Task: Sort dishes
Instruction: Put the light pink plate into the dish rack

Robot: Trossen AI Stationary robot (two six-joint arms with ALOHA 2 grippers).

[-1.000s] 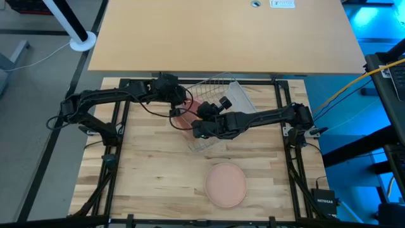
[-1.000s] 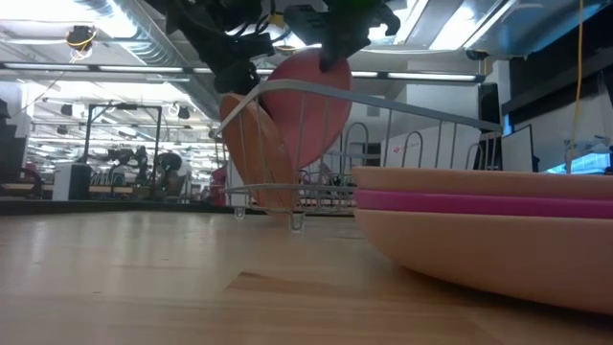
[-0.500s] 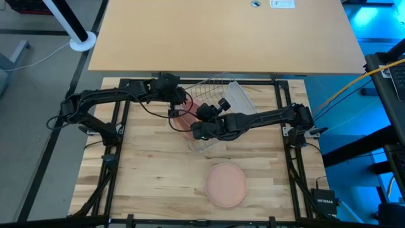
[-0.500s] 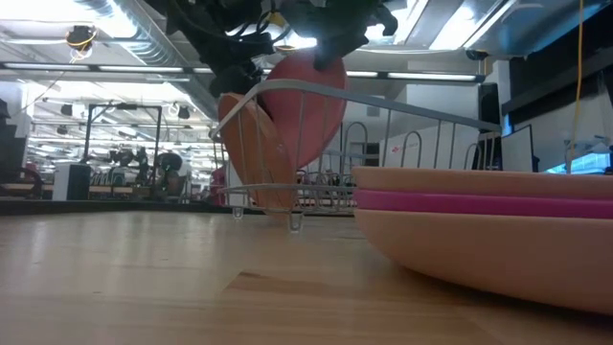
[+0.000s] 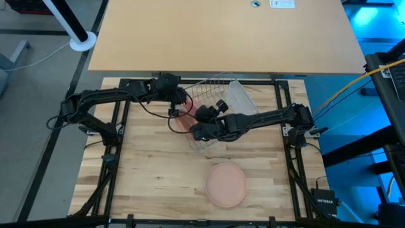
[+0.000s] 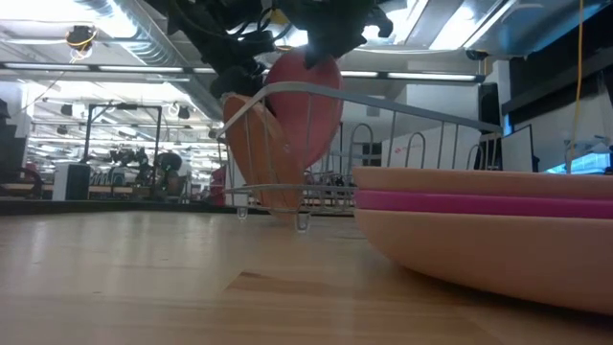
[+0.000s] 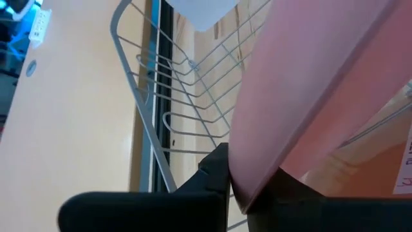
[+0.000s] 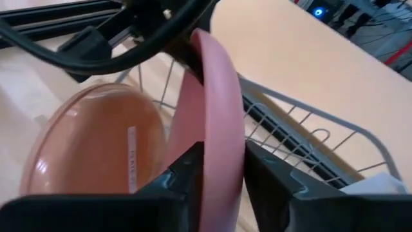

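Note:
A salmon-pink plate (image 6: pixel 308 101) stands on edge in the silver wire rack (image 5: pixel 218 95), beside a tan-brown plate (image 8: pixel 90 142) that leans upright in the same rack. My left gripper (image 5: pixel 177 109) is shut on the pink plate at the rack's left end. My right gripper (image 8: pixel 222 164) comes in from the right and is open. Its fingers stand on either side of the plate's rim (image 8: pixel 225 116); whether they touch it I cannot tell. A stack of plates (image 5: pixel 226 183) lies flat near the table's front edge. My left gripper pinches the pink plate's rim (image 7: pixel 248 180) between its two fingers, coming in slanting downward from the table's far left. The plate stands on edge, nearly upright, with its lower part down inside the rack next to the tan-brown plate.
A clear plastic container (image 5: pixel 237 96) sits in the rack's far right part. The stack in front shows peach, magenta and peach layers (image 6: pixel 479 206). The black frame rails (image 5: pixel 120 126) run along the table's sides.
The pink plate has turned about in the rack and stands more upright, showing narrower in the low view. My left gripper has rolled with it while keeping hold. The rack's near foot has shifted slightly along the table.

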